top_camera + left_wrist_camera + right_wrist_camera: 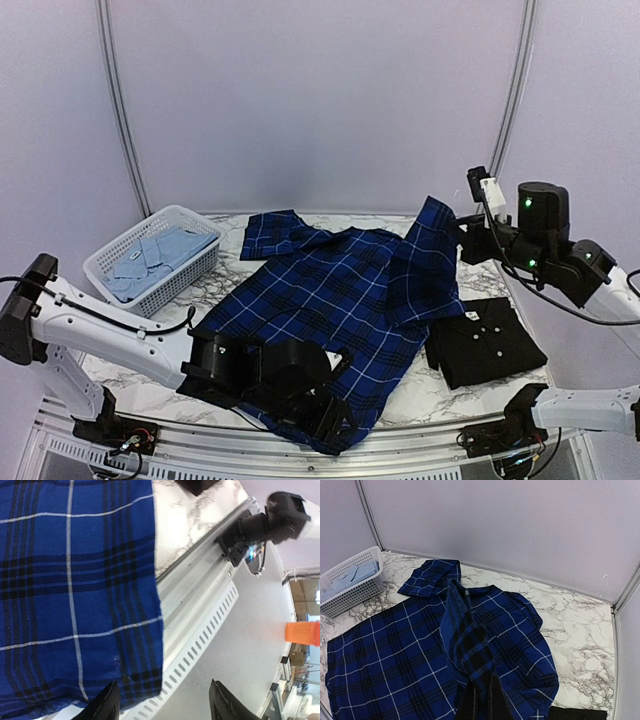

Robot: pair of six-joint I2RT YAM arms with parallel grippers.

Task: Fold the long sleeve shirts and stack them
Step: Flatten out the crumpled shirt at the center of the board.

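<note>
The royal-blue-and-navy plaid shirt (330, 300) lies spread across the middle of the table. Its near hem hangs over the front edge. My right gripper (482, 692) is shut on one plaid sleeve (465, 630) and holds it up above the shirt's right side; in the top view that gripper (462, 238) is at the far right. My left gripper (165, 705) is open at the near hem corner (140, 680), one finger over the cloth and the other over the table's rail. The black shirt (485, 342) lies folded at the right. The pale blue shirt (160, 252) lies in the basket.
A white lattice basket (120, 245) stands at the far left of the marble table (440, 390) and also shows in the right wrist view (357, 592). A slotted metal rail (200, 645) runs along the front edge. Grey walls enclose the back.
</note>
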